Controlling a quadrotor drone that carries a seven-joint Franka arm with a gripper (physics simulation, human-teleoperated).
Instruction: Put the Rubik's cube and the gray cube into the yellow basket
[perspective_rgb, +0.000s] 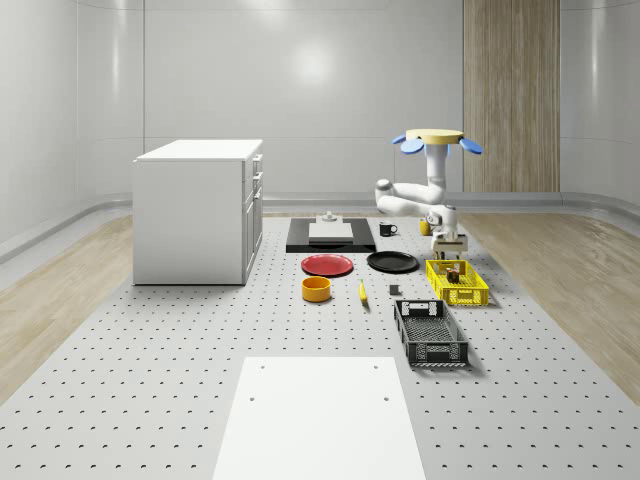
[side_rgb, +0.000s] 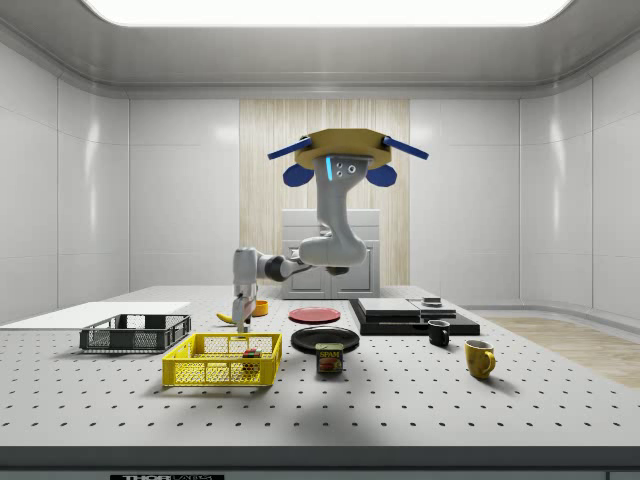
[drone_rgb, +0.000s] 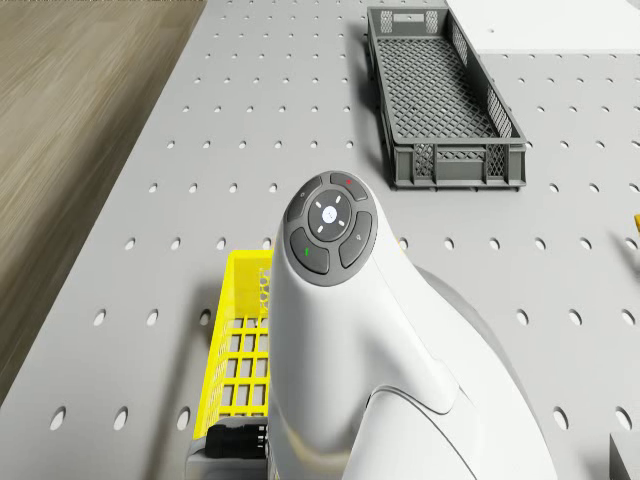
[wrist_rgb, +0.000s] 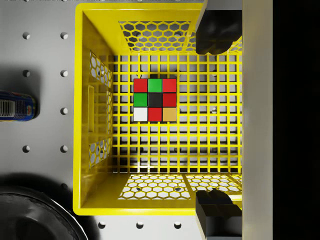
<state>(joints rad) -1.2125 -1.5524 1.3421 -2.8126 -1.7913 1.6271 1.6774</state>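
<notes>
Here the drone (side_rgb: 336, 160) hovers beside the yellow basket (wrist_rgb: 95, 125), its arm reaching over it. The claw (wrist_rgb: 216, 120) holds a gray cube (wrist_rgb: 257, 120) between its fingers (wrist_rgb: 215, 35) above the basket. The Rubik's cube (wrist_rgb: 155, 99) lies inside the basket.

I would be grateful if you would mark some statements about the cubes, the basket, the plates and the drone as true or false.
1. The Rubik's cube lies inside the yellow basket. True.
2. The gray cube rests on the basket's floor. False: the gripper holds it between its fingers above the basket.
3. The red plate is stacked on the black plate. False: they lie side by side on the table.
4. The drone hovers above the table, near the basket. True.
</notes>
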